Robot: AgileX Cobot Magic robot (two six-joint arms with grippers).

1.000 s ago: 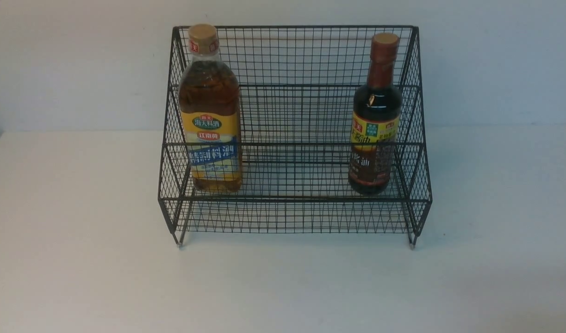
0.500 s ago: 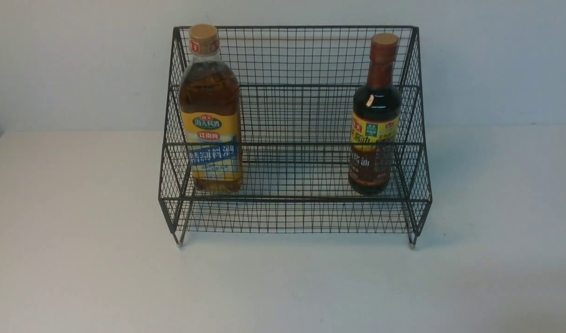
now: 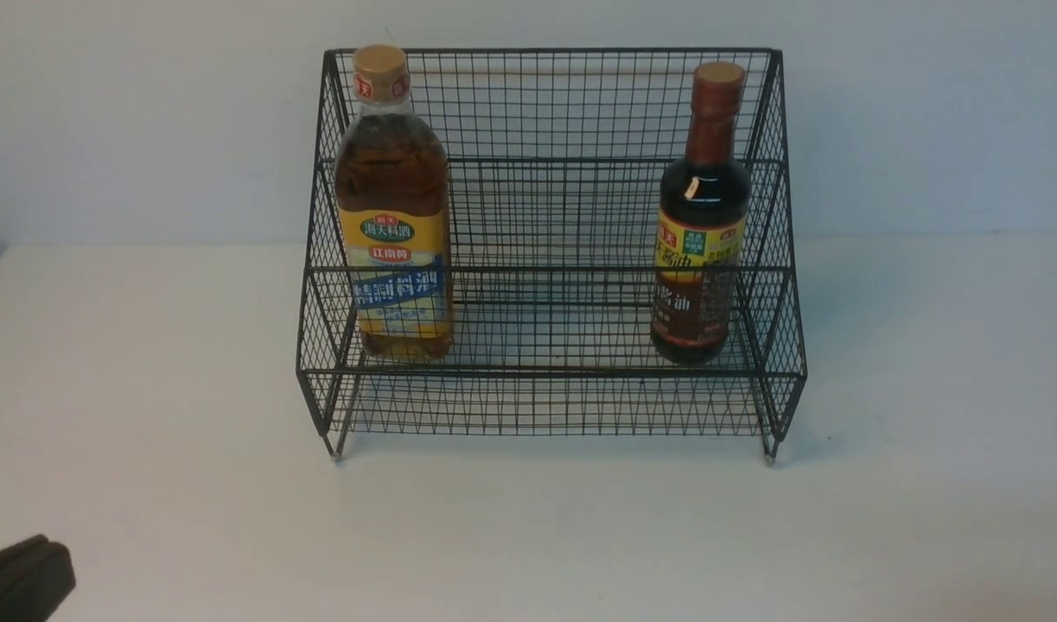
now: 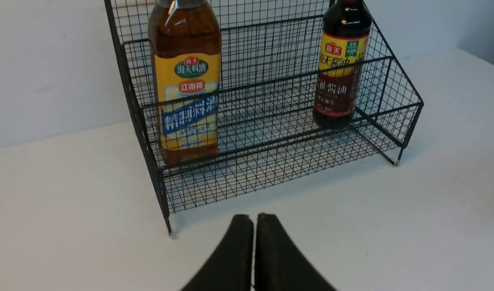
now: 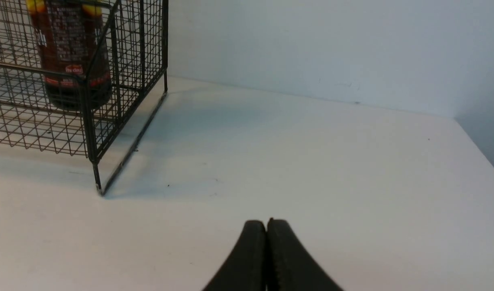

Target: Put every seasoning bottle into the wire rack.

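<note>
Left hand (image 4: 253, 220): both fingers pressed together, holding nothing, well above the worktop (image 4: 69, 210), out in front and to the left of the wire rack; in the front view only a dark corner of it shows at the lower left edge. Right hand (image 5: 266, 226): likewise closed and empty, over bare worktop off the rack's right side.

Wire rack (image 3: 550, 406): black mesh, a single shelf, standing against the back wall with its open front toward the robot.

Amber bottle (image 3: 394, 216): gold cap, yellow and blue label, standing at the left end of the shelf, close to the left side wall. Dark bottle (image 3: 701, 250): reddish-brown cap, yellow and brown label, standing at the right end of the same shelf. The two are well apart. Each has its long axis vertical, cap up, label facing forward; neither appears tilted.

Handling, as a judgement: both look nearly full and so fairly heavy; rigid, smooth-walled and likely slippery, and breakable if glass, which cannot be told. The labelled mid-body would offer the surest hold; the narrow neck suits the slimmer dark bottle. Both bottles already stand in the rack, so the task appears complete.
</note>
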